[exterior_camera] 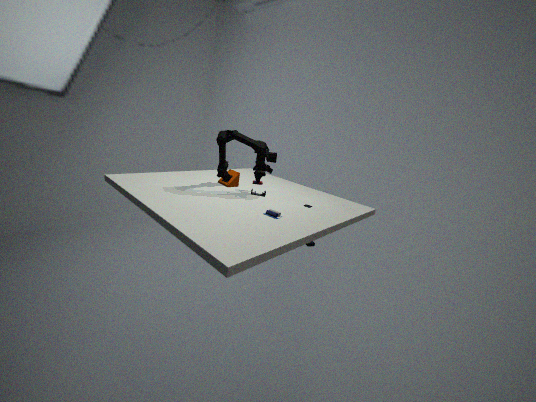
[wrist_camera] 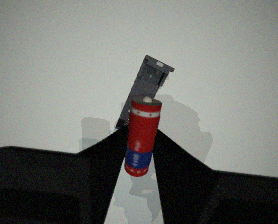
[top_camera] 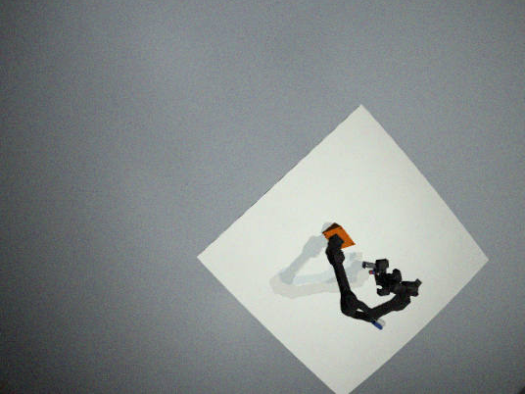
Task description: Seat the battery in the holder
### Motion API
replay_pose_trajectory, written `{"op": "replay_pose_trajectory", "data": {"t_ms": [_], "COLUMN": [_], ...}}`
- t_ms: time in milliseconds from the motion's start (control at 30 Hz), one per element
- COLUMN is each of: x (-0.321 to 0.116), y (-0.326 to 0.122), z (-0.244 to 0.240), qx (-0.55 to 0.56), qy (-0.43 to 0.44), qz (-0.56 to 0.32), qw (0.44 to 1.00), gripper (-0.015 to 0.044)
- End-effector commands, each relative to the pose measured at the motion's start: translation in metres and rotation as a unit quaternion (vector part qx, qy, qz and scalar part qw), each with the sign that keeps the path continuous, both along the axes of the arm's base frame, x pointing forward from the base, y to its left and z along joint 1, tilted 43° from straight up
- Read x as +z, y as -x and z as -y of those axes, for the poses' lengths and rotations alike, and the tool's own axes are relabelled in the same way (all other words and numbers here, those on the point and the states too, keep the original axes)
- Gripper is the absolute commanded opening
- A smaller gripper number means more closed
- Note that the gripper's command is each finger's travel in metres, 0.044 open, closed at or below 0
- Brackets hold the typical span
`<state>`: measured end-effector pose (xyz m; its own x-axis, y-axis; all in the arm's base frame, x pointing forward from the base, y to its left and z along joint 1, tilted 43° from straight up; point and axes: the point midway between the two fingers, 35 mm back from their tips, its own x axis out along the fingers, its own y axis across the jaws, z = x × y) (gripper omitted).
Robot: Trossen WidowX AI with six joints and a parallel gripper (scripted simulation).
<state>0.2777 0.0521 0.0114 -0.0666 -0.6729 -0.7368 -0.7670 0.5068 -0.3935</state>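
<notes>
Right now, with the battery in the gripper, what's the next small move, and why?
Probably ease down toward the holder while lining the battery up with its slot. The gripper is shut on the battery, which hangs above the table; in the wrist view the holder lies just beyond its tip on roughly the same line, and nothing is seated yet.

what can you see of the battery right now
The battery is a smooth cylinder, mostly red with a blue band near its lower end, thin white-dotted rings and a small pale nub on its far end. It is clamped between the two dark fingers of the tool, off the table, pointing toward the grey holder beyond it.
</notes>
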Motion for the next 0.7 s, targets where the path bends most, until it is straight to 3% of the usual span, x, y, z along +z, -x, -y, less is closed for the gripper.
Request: {"op": "replay_pose_trajectory", "data": {"t_ms": [0,133,667], "x": [-0.004,-0.007,-0.023], "y": [-0.007,-0.012,-0.013], "z": [-0.007,-0.012,-0.002], "qx": [-0.064,-0.108,-0.087], "qy": [0.004,0.010,-0.028], "qz": [0.058,0.099,0.128], "qw": [0.996,0.989,0.988], "gripper": [0.0076,0.0076,0.0076]}}
